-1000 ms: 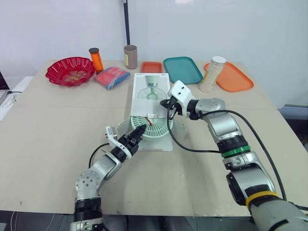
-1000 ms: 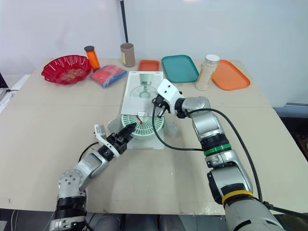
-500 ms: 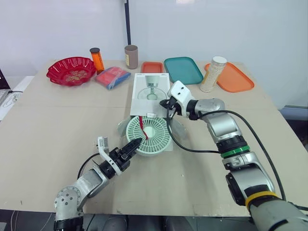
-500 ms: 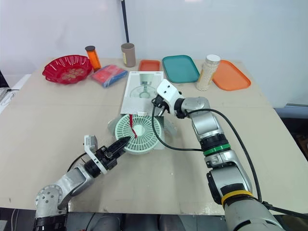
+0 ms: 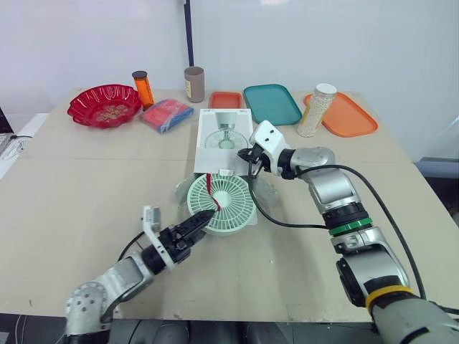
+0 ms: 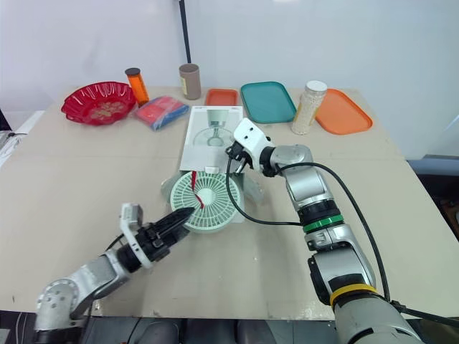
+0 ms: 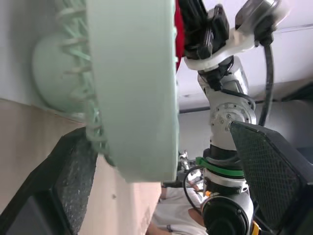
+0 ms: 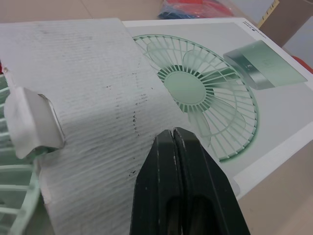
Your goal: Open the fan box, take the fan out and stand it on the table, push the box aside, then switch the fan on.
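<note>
You are looking at a tan surface (image 5: 72,179) that spans the frame. The white fan box (image 5: 224,135) lies flat just above the centre, printed side up, with its near end open and its flaps spread on the surface. The pale green fan (image 5: 222,202) lies at that open end, at the centre of the frame, grille facing up and resting partly on the flaps. Along the top edge sit a teal tray (image 5: 272,102), close to the box, and a red bowl (image 5: 105,105), well apart from it.

Your left gripper (image 5: 204,217) reaches in from the lower left. Its fingers stand apart around the fan's lower-left rim, one against the rim and the other clear of it. Your right gripper (image 5: 249,159) is at the box's right edge, fingers pressed together, tips down on the white cardboard. A red strap (image 5: 209,188) lies across the grille.
</note>
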You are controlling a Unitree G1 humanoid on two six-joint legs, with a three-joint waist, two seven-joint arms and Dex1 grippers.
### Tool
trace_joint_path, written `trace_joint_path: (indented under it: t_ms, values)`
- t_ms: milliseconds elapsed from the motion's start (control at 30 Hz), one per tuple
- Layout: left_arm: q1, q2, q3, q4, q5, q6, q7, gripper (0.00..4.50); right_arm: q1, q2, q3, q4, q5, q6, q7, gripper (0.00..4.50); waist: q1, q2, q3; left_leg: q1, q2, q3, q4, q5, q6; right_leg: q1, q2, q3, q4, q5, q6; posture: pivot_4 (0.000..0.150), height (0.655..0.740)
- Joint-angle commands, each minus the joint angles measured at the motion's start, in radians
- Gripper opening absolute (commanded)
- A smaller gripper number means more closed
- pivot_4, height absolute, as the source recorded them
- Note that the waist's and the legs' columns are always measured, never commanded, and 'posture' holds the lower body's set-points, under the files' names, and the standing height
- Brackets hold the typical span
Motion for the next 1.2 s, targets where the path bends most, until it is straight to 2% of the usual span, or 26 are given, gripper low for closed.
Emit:
trace_joint_path:
  t_ms: [33,333,567,767,900,1200]
  values:
    - [0.016,0.140,0.092,-0.093,-0.118,0.009,-0.049,4.42,0.025,0.013,0.031,0.024,-0.014,0.016,0.004,0.00,0.000,0.000,0.000,0.000,0.001,0.000,0.000,0.000,0.000,0.000,0.000,0.000,0.000,0.000,0.000,0.150,0.7400]
    - [0.069,0.350,0.079,-0.092,-0.088,0.082,-0.182,4.42,0.008,0.030,0.031,0.059,-0.016,-0.006,-0.002,0.00,-0.001,-0.001,0.001,0.000,0.001,0.000,-0.001,0.000,0.000,-0.001,0.001,0.000,0.000,0.000,-0.001,0.150,0.7400]
    - [0.112,0.367,0.013,-0.077,0.016,0.090,-0.257,4.42,0.008,0.032,0.029,0.059,-0.016,-0.013,-0.005,0.00,-0.001,-0.001,0.001,0.001,0.002,0.001,-0.001,0.000,0.000,-0.001,0.001,0.001,0.000,0.000,-0.002,0.150,0.7400]
    - [0.127,0.403,0.076,-0.002,0.044,0.072,-0.321,4.42,0.013,0.031,0.025,0.057,-0.015,-0.014,-0.010,0.00,-0.001,-0.001,0.001,0.000,0.003,0.001,-0.003,0.000,0.000,-0.002,0.002,0.001,0.000,0.001,-0.003,0.150,0.7400]
    - [0.095,0.407,0.103,0.034,-0.009,0.066,-0.298,4.42,0.021,0.036,0.029,0.052,-0.016,-0.015,-0.014,0.00,0.000,-0.001,0.001,0.000,0.003,0.001,-0.003,0.000,0.000,-0.002,0.001,0.001,0.000,0.001,-0.003,0.150,0.7400]
    - [-0.044,0.347,0.074,0.127,-0.003,0.038,-0.189,4.42,0.025,0.034,0.023,0.044,-0.014,-0.008,-0.019,0.00,0.000,-0.001,0.001,0.000,0.003,0.002,-0.003,0.000,0.000,-0.003,0.002,0.000,0.000,0.001,-0.004,0.150,0.7400]
